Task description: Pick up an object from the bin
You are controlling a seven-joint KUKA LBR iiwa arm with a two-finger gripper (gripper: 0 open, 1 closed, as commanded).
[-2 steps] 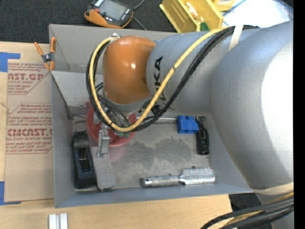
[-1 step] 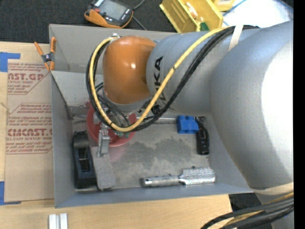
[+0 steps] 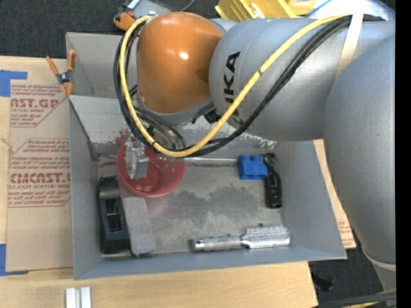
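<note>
Gripper (image 3: 137, 160) is hanging right over the red round dish (image 3: 154, 181) sitting in the bin's (image 3: 212, 204) left-middle, prob approach step. Can't tell if it's spread or closed tbh. Next move is prob needing a straight drop onto the rim w/o bumping the black box (image 3: 110, 217) beside it.

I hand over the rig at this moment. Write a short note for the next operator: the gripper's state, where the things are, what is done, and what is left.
Gripper: low at the left of the bin, over the red dish. Whether it grips the dish cannot be told.
Things: black box along the left wall, grey pad beside it. Blue block and black handle at the right. Silver brush by the near wall.
Done: gripper brought down at the dish; nothing lifted out yet.
Left: secure one thing, probably the dish, and lift it out.
</note>
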